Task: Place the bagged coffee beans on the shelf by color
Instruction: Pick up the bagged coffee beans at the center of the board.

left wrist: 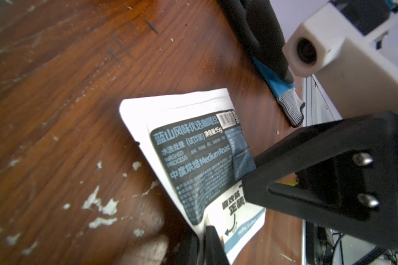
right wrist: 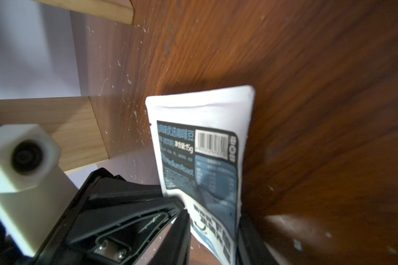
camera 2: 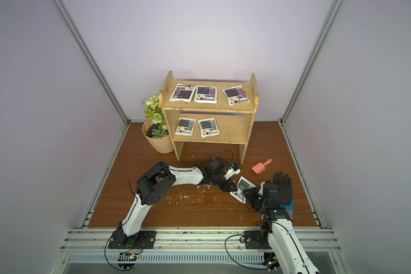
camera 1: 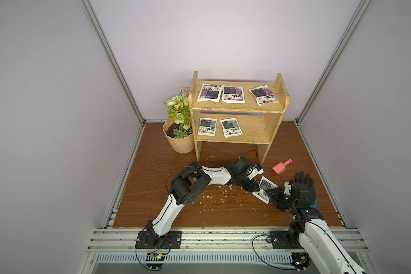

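A white pouch of bagged coffee beans point(camera 1: 266, 186) point(camera 2: 244, 185) with a grey-blue block is tilted just above the brown table, between both arms. My left gripper point(camera 1: 255, 188) point(left wrist: 202, 231) is shut on one edge of this pouch point(left wrist: 193, 146). My right gripper point(camera 1: 272, 192) point(right wrist: 214, 220) stands open astride the opposite end of the pouch point(right wrist: 205, 146), which rests against one finger with a gap to the other. The wooden shelf point(camera 1: 242, 108) point(camera 2: 211, 108) carries three purple pouches point(camera 1: 233, 94) on its upper board and two grey-blue pouches point(camera 1: 207, 126) on its lower board.
A peach flowerpot point(camera 1: 179, 141) with flowers stands left of the shelf. A pink scoop point(camera 1: 281, 166) lies right of the shelf's foot. A black glove point(camera 1: 304, 189) lies just to the right of the right gripper. White flecks are scattered over the table point(camera 1: 199, 213).
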Robot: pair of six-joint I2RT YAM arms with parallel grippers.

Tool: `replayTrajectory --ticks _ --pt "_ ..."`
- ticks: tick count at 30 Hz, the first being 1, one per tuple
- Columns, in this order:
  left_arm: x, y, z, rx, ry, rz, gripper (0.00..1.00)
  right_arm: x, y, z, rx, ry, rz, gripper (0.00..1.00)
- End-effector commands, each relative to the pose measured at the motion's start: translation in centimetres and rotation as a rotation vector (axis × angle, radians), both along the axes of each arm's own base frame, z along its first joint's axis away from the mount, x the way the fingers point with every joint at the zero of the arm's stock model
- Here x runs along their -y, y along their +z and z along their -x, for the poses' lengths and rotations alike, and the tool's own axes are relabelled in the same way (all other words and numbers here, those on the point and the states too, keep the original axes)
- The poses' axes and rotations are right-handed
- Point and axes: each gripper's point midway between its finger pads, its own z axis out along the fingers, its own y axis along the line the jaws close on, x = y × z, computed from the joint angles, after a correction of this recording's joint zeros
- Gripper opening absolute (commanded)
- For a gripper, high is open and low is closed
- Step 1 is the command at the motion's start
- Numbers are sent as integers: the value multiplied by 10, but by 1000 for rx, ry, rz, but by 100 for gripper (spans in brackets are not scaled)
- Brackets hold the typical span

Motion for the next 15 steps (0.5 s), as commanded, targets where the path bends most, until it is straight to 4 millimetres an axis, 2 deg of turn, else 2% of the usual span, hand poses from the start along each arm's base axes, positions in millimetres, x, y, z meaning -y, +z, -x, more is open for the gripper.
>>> replayTrajectory --ticks 1,2,7,15 --pt "-5 -5 18 -33 -35 -15 3 -3 -2 3 -21 14 -10 35" --pt "-7 -3 17 -24 -32 -14 1 -2 1 2 -14 13 -8 36" --pt "-15 5 13 -16 -3 12 1 -2 11 -4 31 10 -4 40" --pt "-33 41 -6 -71 58 167 1 -11 20 -7 86 29 -67 43"
